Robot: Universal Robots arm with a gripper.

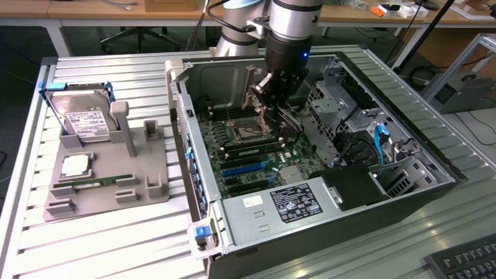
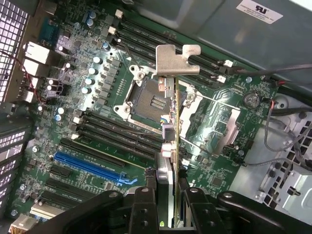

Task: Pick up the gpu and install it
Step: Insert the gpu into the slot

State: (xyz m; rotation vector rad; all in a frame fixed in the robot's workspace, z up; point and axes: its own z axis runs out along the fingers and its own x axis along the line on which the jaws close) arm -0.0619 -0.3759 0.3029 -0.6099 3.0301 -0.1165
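Hand (image 2: pixel 168 189) around gpu (image 2: pixel 169 134), long axis vertical, bracket (image 2: pixel 176 59) away from fingers

A robotics lab: robot arm (image 1: pixel 291 23) at 12 o'clock above an open PC case (image 1: pixel 349 235) on a slatted table (image 1: pixel 101 238), desks (image 1: pixel 78 11) at 11 o'clock, keyboard (image 1: pixel 465 261) at 5 o'clock.

Jaws clamp gpu (image 2: pixel 173 131) edge-on, apparently above motherboard (image 2: pixel 92 112).
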